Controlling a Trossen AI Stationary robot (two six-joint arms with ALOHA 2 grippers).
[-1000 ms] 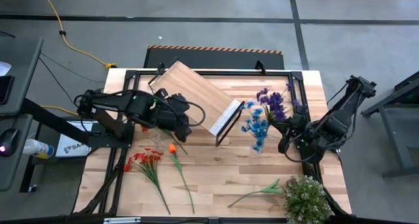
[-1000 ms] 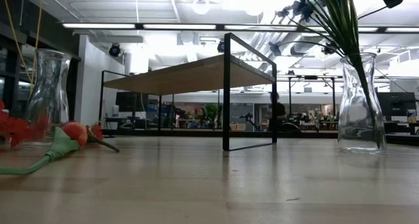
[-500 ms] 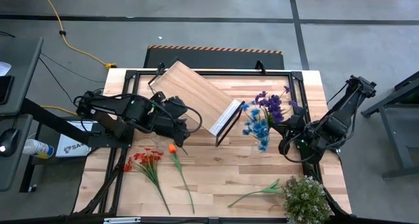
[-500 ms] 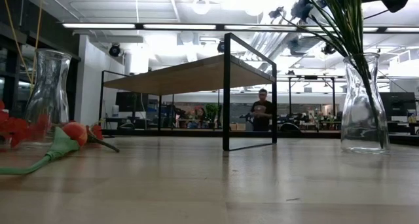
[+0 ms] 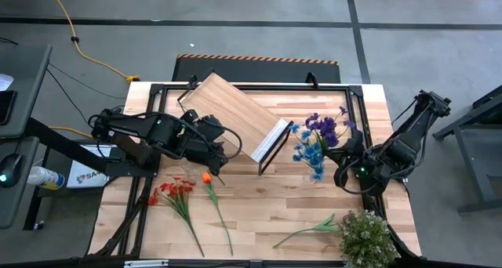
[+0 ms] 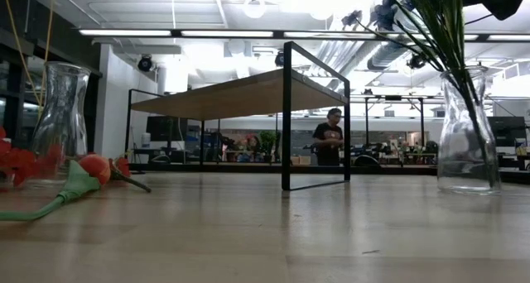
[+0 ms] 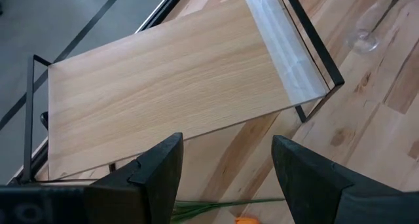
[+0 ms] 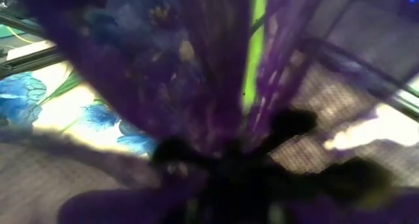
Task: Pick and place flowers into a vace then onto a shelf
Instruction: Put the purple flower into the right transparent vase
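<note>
While the high view looks straight down on the desk point(image 5: 259, 213), the right gripper point(image 5: 351, 160) sits near the desk's right edge with the blue and purple flowers point(image 5: 318, 141) fanned out beside it toward the shelf point(image 5: 231, 115). The left gripper point(image 5: 217, 148) hovers at the near edge of the shelf, which lies at a slant across the far middle of the desk. Just on the near side of that gripper lie the orange tulip point(image 5: 206, 177) and the red sprays point(image 5: 174, 189), long stems running toward the desk's near edge, so the left arm is by far the nearer one to them. A green leafy stem point(image 5: 307, 229) lies by a bushy green plant point(image 5: 365, 237) at the near right corner.

From the low view, the right vase point(image 6: 468, 134) holds the bouquet's stems upright, while an empty left vase point(image 6: 60, 117) stands behind the tulip and red sprays. A person point(image 6: 329, 138) stands far back in the room.

Through the left wrist view, the jaws are spread wide and hold nothing, with the shelf board beyond them.

From the right wrist view, purple petals fill much of the view, so I cannot tell how those jaws stand.

My guess is the vase goes left onto the shelf next.
</note>
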